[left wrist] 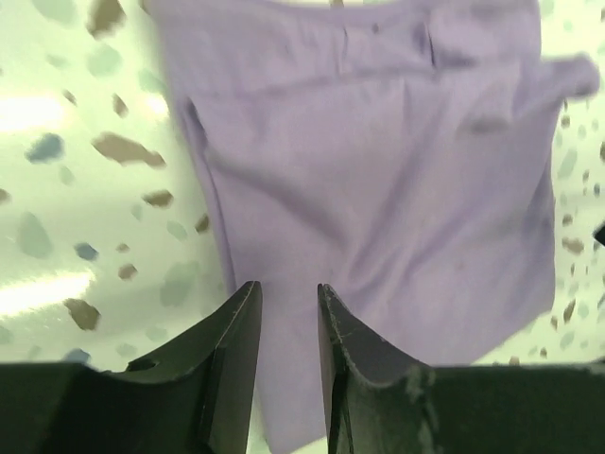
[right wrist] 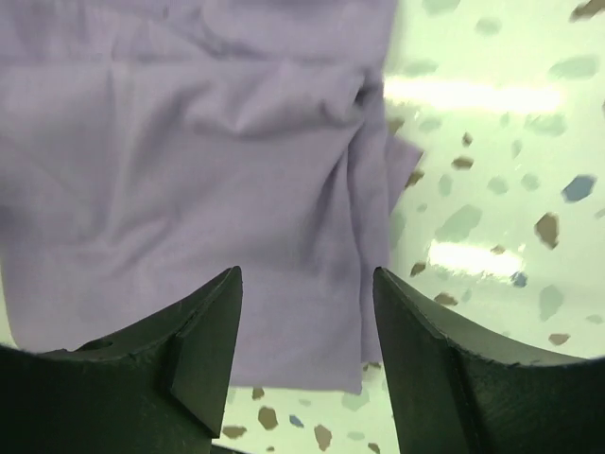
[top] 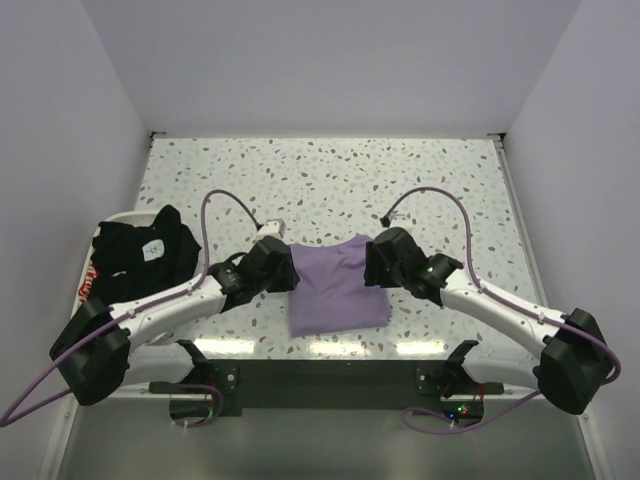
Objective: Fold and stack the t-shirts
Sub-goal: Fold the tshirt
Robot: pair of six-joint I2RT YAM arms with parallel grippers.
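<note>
Though aside, black t-shirts (top: 140,250) on tray (top: 118,217)

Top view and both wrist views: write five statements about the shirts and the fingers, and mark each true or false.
1. The purple shirt lies folded on the table. True.
2. The black shirts are piled at the table's right edge. False: they lie at its left edge.
3. The right fingers stand apart with nothing pinched between them. True.
4. The purple shirt rests on top of the black shirts. False: it lies apart from them, mid-table.
5. The left fingers are at the purple shirt's left side, and the right fingers at its right side. True.
</note>
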